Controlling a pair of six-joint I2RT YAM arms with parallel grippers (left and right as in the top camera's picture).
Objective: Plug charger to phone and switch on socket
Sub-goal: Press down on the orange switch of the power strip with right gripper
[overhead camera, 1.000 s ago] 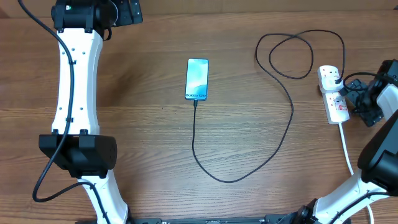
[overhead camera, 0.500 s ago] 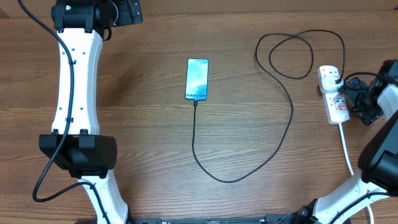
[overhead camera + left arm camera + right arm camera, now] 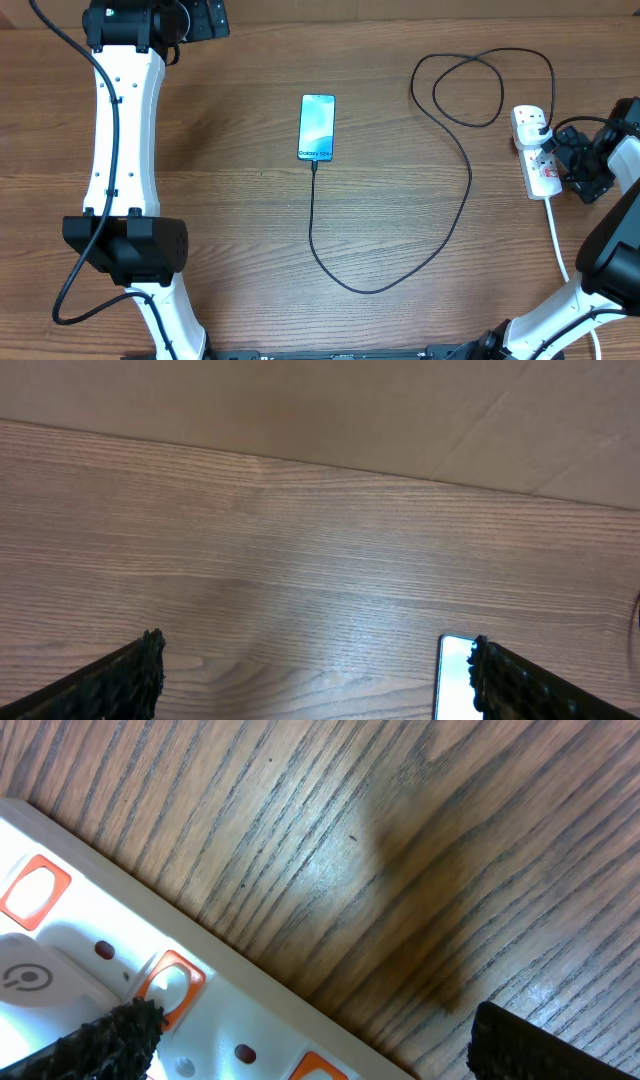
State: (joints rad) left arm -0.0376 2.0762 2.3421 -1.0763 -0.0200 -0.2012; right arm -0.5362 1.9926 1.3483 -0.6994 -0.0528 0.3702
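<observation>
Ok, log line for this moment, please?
charger: in phone and socket | right end effector: open at socket | left end effector: open

left arm (image 3: 120, 140): white shell wearing small dark screw dots; black joint blocks; black cable (image 3: 62, 30) trailing alongside
right arm (image 3: 610, 255): white links meeting black housings
left fingers (image 3: 120, 685): black, showing rough grainy edges

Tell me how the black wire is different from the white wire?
The black charger cable is thin; the power strip's white cord is thick. The cable loops widely over to the phone; the cord runs almost straight toward the near edge. Both start at the power strip.
</observation>
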